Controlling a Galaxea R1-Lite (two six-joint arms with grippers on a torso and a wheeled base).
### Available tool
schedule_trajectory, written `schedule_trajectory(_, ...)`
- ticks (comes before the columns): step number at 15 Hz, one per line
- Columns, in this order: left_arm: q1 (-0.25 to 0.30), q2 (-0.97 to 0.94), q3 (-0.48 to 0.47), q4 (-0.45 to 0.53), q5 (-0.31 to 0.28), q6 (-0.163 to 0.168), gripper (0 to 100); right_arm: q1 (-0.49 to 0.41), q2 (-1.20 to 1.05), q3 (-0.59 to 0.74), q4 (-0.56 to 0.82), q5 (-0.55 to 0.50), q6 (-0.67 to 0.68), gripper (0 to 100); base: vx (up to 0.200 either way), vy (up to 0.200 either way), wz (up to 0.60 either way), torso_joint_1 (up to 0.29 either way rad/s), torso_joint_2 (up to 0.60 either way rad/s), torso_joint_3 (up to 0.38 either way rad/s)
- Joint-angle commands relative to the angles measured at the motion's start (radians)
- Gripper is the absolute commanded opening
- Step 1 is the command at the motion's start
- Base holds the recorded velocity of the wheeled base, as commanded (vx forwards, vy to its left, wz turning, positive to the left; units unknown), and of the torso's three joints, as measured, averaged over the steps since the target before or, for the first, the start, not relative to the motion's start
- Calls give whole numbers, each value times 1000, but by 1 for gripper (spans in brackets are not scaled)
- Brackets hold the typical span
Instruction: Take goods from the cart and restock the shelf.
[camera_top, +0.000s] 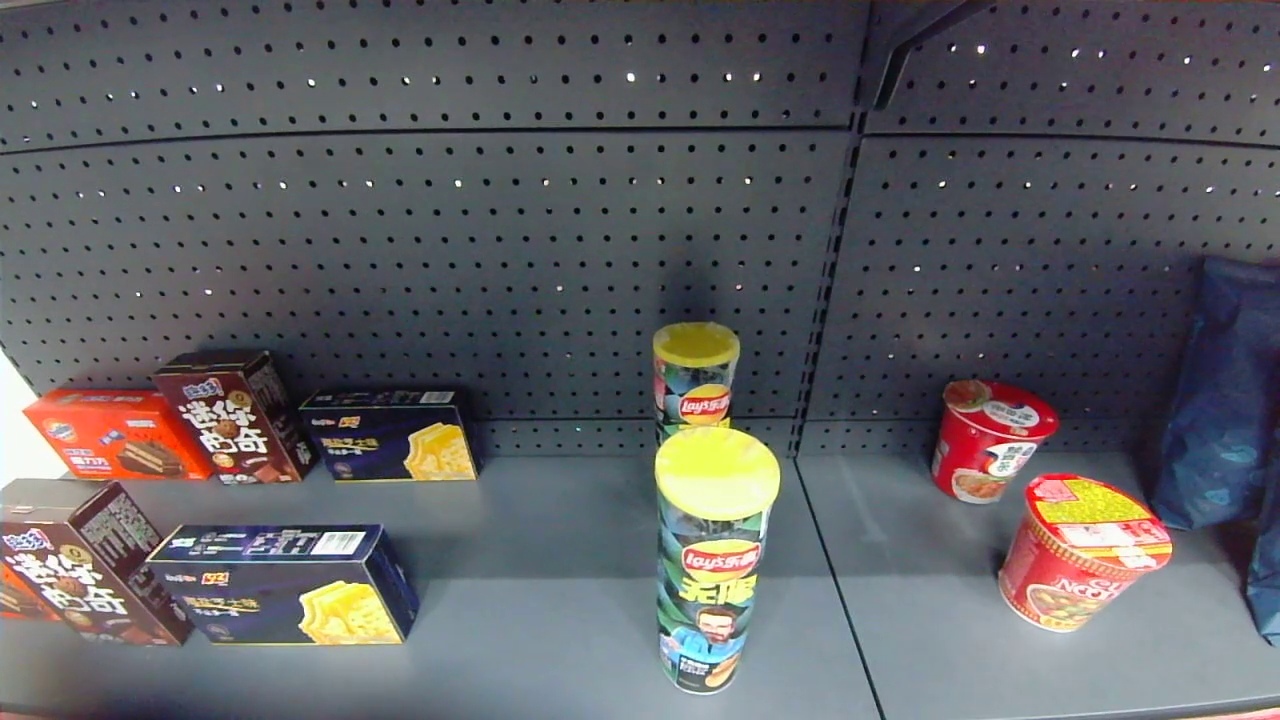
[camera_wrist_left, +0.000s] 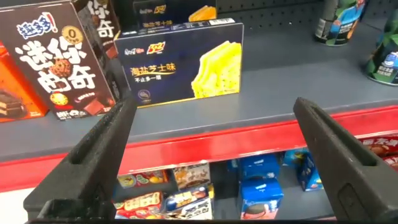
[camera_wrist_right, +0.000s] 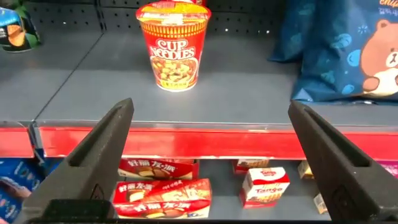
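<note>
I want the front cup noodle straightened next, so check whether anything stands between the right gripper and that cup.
Nothing visible does. The right gripper is open before the shelf's red edge, and only bare shelf lies between that edge and the cup noodle. The blue bag stands off to its side, apart.

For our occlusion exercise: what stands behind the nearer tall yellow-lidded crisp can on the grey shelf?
A second yellow-lidded crisp can, near the perforated back panel. The nearer can covers its lower part.

My end effector (camera_wrist_right: 210, 106) hangs spread wide before the shelf (camera_wrist_right: 249, 87), where a noodle cup (camera_wrist_right: 174, 46) stands upright near a blue bag (camera_wrist_right: 348, 50).
</note>
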Motion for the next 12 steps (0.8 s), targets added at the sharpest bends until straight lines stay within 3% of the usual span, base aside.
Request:
schedule_trajectory(1,1,0,1,-2,4,3,100,0,2,0,-2,1,-6,100,0,0,0,0,0,0)
schedule_trajectory(2,1,0,1,-2,4,8,100,0,2,0,0,2,-6,100,-200,0,0,2,-2,2)
schedule_trajectory(7,1,0,1,-2,13,-6,100,0,2,0,0,9,-4,100,0,0,0,0,0,0)
schedule_trajectory(12,1,0,1,-2,8,3,100,0,2,0,0,22,-3,100,-40,0,0,1,0,0)
